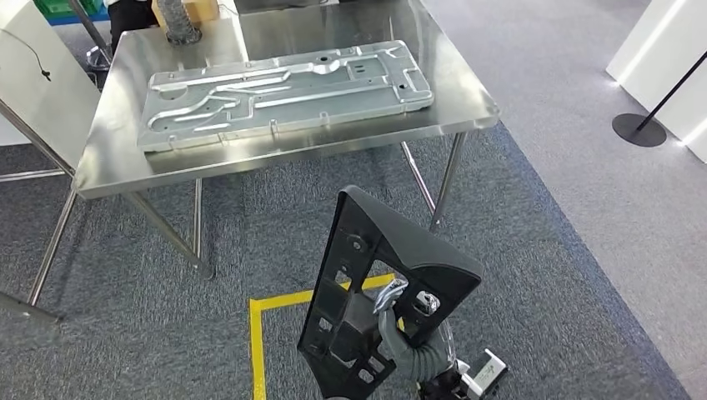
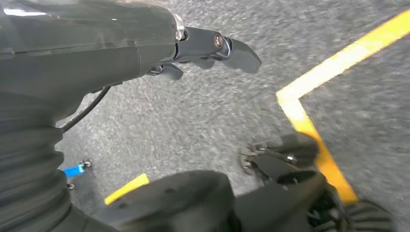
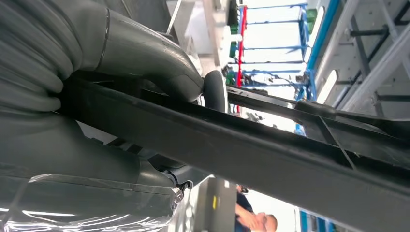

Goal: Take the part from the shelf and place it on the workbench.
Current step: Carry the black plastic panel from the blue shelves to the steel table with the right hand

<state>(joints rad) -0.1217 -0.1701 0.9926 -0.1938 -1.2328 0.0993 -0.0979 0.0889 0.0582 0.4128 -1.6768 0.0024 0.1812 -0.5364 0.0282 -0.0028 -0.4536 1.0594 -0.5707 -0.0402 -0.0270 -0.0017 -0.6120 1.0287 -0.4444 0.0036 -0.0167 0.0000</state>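
Transport is the step judged to be in hand. The black part (image 1: pixel 367 292) is held by the right hand (image 1: pixel 406 337) at the lower centre of the head view, fingers gripping it near its middle; in the right wrist view the thumb (image 3: pixel 159 63) is seen pressed over the part's edge. The part is carried nearly upright, its long axis leaning from the lower centre up toward the frame's middle. The table (image 1: pixel 467 104) lies ahead, in the upper half of the frame, well apart from the part, with carpet between. A large silver metal plate (image 1: pixel 283 92) is spread across most of its top, and bare steel is left along the near edge and right end. The left hand (image 2: pixel 203 48) is seen over the carpet with fingers loosely extended, nothing held. A yellow floor line (image 1: pixel 257 333) is marked beside the part.
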